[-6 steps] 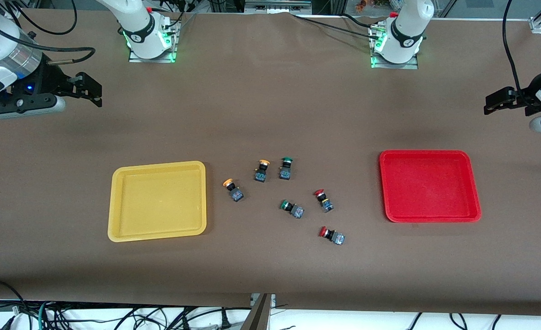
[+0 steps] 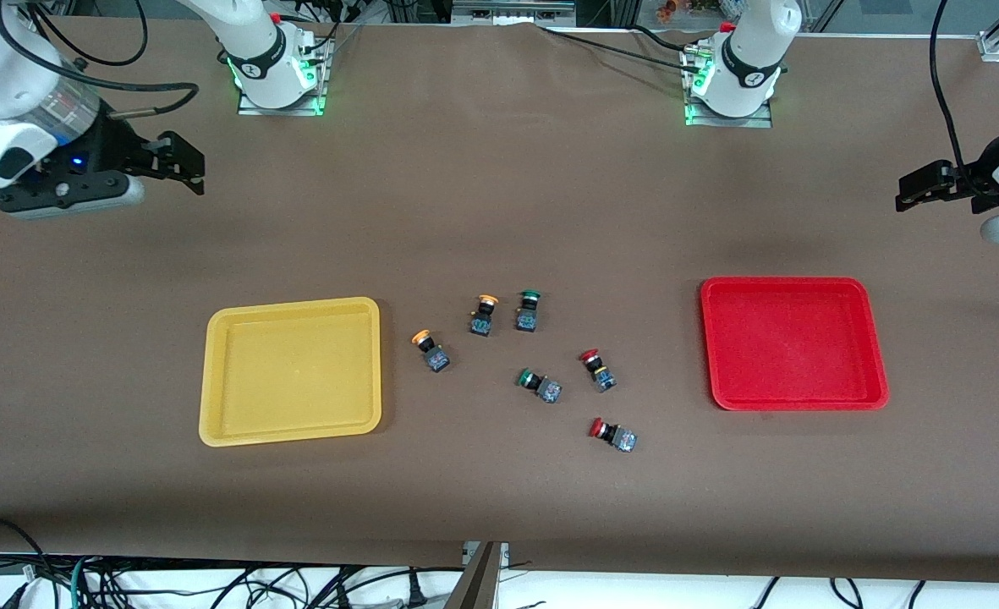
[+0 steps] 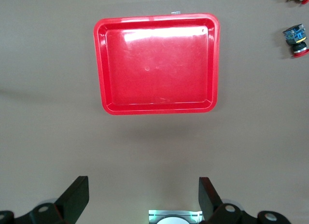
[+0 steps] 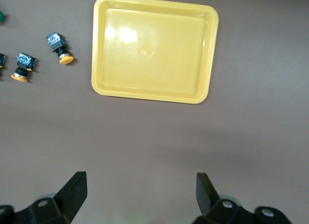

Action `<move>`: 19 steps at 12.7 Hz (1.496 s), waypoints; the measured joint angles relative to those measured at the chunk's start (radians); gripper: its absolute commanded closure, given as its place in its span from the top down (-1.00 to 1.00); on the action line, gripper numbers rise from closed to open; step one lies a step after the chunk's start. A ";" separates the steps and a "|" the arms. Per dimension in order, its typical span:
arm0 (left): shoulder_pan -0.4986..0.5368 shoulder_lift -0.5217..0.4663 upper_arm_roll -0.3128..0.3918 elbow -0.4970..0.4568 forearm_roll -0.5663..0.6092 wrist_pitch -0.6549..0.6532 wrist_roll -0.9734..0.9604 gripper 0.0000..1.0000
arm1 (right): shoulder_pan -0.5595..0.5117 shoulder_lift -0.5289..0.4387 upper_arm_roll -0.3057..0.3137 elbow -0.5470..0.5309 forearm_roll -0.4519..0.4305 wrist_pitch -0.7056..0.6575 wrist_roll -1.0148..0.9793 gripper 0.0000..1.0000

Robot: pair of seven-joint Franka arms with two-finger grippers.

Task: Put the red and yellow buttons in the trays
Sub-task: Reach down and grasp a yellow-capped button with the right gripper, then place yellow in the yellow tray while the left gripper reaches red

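The yellow tray [image 2: 290, 370] lies toward the right arm's end of the table and also shows in the right wrist view [image 4: 154, 49]. The red tray [image 2: 793, 342] lies toward the left arm's end and shows in the left wrist view [image 3: 157, 63]. Between them lie two yellow buttons [image 2: 430, 349] [image 2: 483, 314] and two red buttons [image 2: 598, 370] [image 2: 612, 434]. My right gripper [image 2: 179, 162] is open and empty, up over bare table at the right arm's end. My left gripper [image 2: 918, 186] is open and empty over bare table at the left arm's end.
Two green-capped buttons [image 2: 529, 309] [image 2: 539, 384] lie among the others. The arm bases [image 2: 279, 72] [image 2: 732, 80] stand along the table's edge farthest from the front camera. Cables hang below the table's near edge.
My right gripper has shifted a little toward the middle of the table. The left arm and the buttons have not moved.
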 measured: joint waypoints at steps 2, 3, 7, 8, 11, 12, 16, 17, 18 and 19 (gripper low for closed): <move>0.001 0.000 0.000 0.000 0.000 0.000 0.000 1.00 | 0.071 0.085 0.022 -0.004 0.065 0.093 -0.003 1.00; 0.001 0.000 0.000 0.000 0.000 -0.001 0.000 1.00 | 0.138 0.160 0.032 -0.006 0.076 0.205 0.001 1.00; 0.001 0.002 0.000 0.000 0.000 -0.001 0.000 1.00 | 0.331 0.552 0.040 0.094 0.077 0.591 0.038 1.00; 0.001 0.002 0.000 0.000 0.000 -0.001 0.000 1.00 | 0.338 0.631 0.039 0.146 0.077 0.627 0.032 1.00; 0.001 0.002 -0.001 0.000 0.000 -0.004 0.000 1.00 | 0.323 0.769 0.018 0.271 0.077 0.679 -0.049 1.00; 0.001 0.002 -0.002 0.000 0.000 -0.007 0.000 1.00 | 0.312 0.796 0.014 0.303 0.077 0.682 -0.079 1.00; 0.000 0.002 -0.006 0.000 0.000 -0.008 0.000 1.00 | 0.293 0.862 0.013 0.330 0.078 0.714 -0.111 0.81; -0.002 0.004 -0.008 0.000 0.000 -0.001 -0.004 1.00 | 0.294 0.878 0.013 0.326 0.079 0.730 -0.109 0.64; -0.006 0.009 -0.009 0.000 -0.001 0.011 -0.014 1.00 | 0.294 0.889 0.013 0.317 0.081 0.746 -0.107 0.39; -0.013 0.017 -0.012 0.000 -0.003 0.025 -0.029 1.00 | 0.292 0.897 0.013 0.311 0.088 0.756 -0.102 0.15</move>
